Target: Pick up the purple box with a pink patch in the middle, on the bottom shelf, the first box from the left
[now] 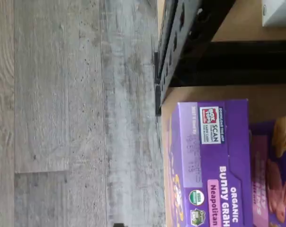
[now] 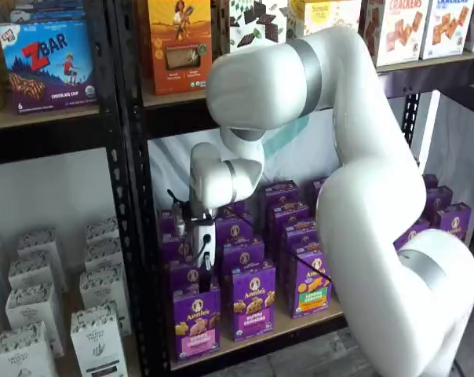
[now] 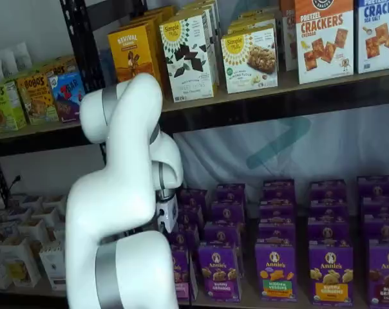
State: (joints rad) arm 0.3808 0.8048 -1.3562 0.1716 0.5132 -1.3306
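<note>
Grey wood-plank floor fills most of the wrist view, with a black perforated rack upright (image 1: 181, 42) running beside it. The purple box (image 1: 211, 161) shows its top flap and one side panel, pink label strip visible, standing at the shelf's front corner on the pale board of the bottom shelf (image 1: 266, 97). A neighbouring purple carton (image 1: 275, 170) sits just beside it. No fingers seen here.

Shelf view, front: the purple box (image 2: 196, 322) stands upright at the left end of the front row, pink band low on its face, close to the rack post. The gripper (image 2: 206, 271) hangs directly above it, white body clear, fingers mostly hidden behind cartons; the jaws stand at full spread, nothing between them.

Shelf view, from the other side: the white arm (image 3: 127, 212) covers most of the target; only a sliver of purple-and-pink carton (image 3: 181, 270) shows beside it. Gripper body (image 3: 167, 215) visible, fingers not.

Handling, as judged: a light, thin cardboard carton, stiff at the edges but crushable on the broad faces, and slightly glossy. Best taken near the top, across the narrow depth, with modest squeeze.
</note>
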